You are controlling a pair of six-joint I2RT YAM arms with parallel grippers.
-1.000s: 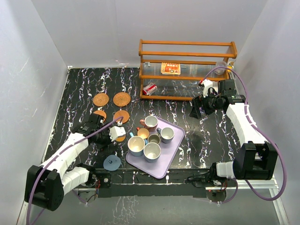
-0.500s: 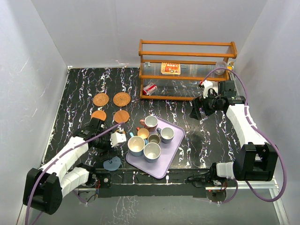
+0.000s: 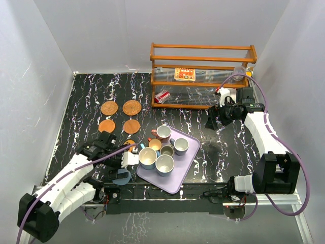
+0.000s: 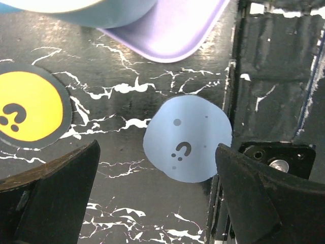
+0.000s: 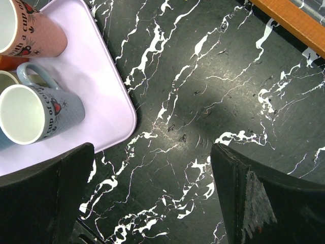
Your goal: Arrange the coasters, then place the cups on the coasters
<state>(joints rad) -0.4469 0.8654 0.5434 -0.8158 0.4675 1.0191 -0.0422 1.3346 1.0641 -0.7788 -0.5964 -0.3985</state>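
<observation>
While the left gripper (image 4: 157, 152) hangs wide open and empty over the grey-blue coaster (image 4: 187, 138) at centre frame, the cups (image 3: 164, 164) crowd the lilac tray (image 3: 189, 170); the right gripper (image 5: 152, 152), right of the tray, gapes empty too.

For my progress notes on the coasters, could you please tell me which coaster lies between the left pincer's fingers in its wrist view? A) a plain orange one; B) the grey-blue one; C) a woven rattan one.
B: the grey-blue coaster lies flat between the fingers of the open left pincer, with the orange dotted coaster off to one side.
</observation>
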